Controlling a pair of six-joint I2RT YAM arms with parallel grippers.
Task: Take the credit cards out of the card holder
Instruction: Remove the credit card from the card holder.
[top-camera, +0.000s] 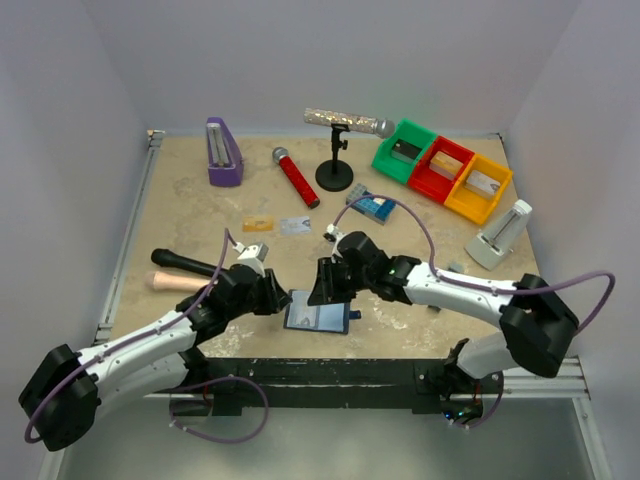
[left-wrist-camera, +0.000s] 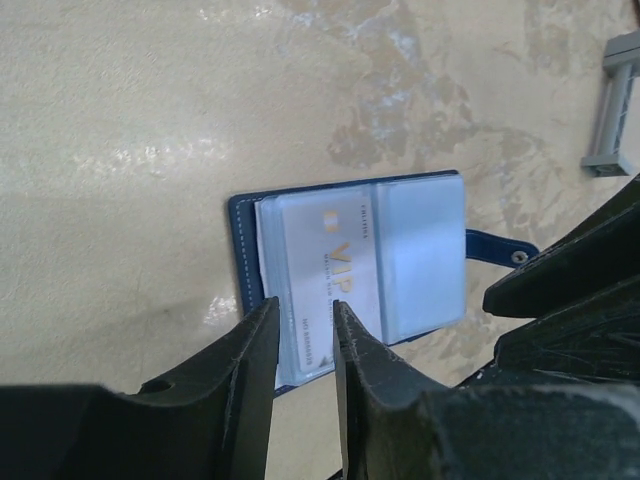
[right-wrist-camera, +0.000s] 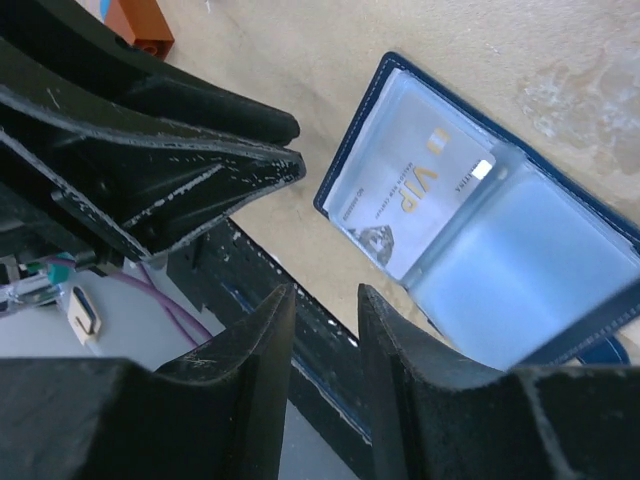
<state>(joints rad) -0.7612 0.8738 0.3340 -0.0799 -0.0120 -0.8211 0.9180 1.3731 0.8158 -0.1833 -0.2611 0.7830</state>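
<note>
Currently card holder (left-wrist-camera: 420, 250) lies open; left gripper (left-wrist-camera: 305, 305) sits narrowly parted over VIP card (left-wrist-camera: 320, 260) edge. Right gripper (right-wrist-camera: 325, 295) is narrowly parted, empty, just beside the holder.

The card (left-wrist-camera: 325, 265) in a clear pocket of the holder (left-wrist-camera: 243, 255) reads "VIP" in gold letters, visible in both wrist views. The smaller print beside it is too fine to read.

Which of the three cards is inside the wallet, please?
The pale card printed VIP, tucked in a clear sleeve of the open wallet; the gold card and the silver card lie loose on the table.
</note>
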